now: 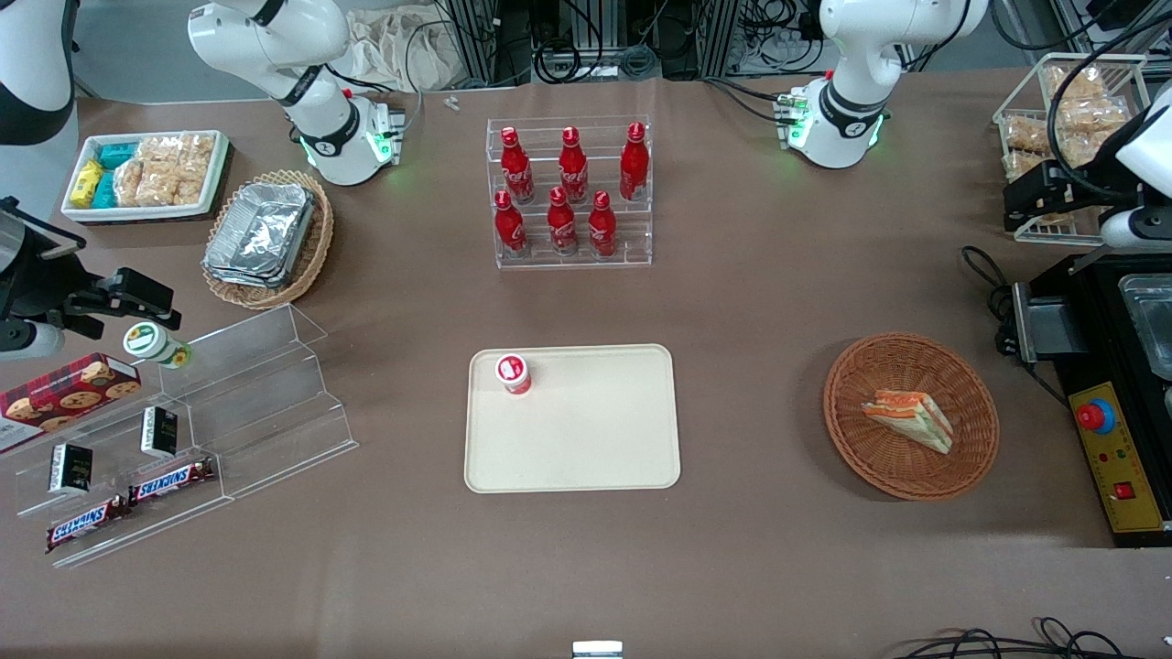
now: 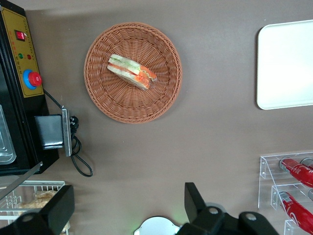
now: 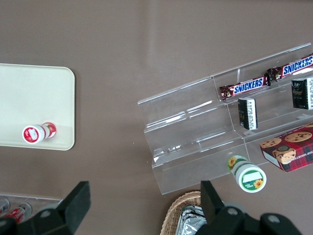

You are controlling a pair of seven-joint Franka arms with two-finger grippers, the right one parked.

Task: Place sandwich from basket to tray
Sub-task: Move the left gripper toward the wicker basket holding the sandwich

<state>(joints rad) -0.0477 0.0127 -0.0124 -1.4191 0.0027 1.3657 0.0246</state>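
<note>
Since the sandwich (image 1: 909, 420) has not yet been grasped, the step in hand is judged to be the approach and pick. Nearest the front camera among the task's things, the tray (image 1: 586, 448) is laid flat on the surface (image 1: 751, 275), bare but for a small red-and-white cup (image 1: 514, 373) standing at one of its corners farther from the camera. Toward the working arm's end, well apart from the tray, the basket (image 1: 861, 439) is set, and the sandwich is seen lying on its side inside, close to the middle (its orange, red and green cut edge shows plainly in the wrist view). Farther still, the gripper (image 2: 127, 208) is held high above the surface near the wire basket (image 1: 1053, 119), with its fingers (image 2: 194, 200) spread wide apart and nothing between them.

A good pick would be made by bringing the gripper over the basket's middle and turning the wrist so that the fingers close across the two bread faces, not along the wedge's length. The descent should be stopped short of the wicker, so that the weave is not caught. A gentle squeeze is advised, as the wedge looks soft (this is a judgement only). For the release, the bare part of the tray nearer the camera should be chosen, clear of the cup.
</note>
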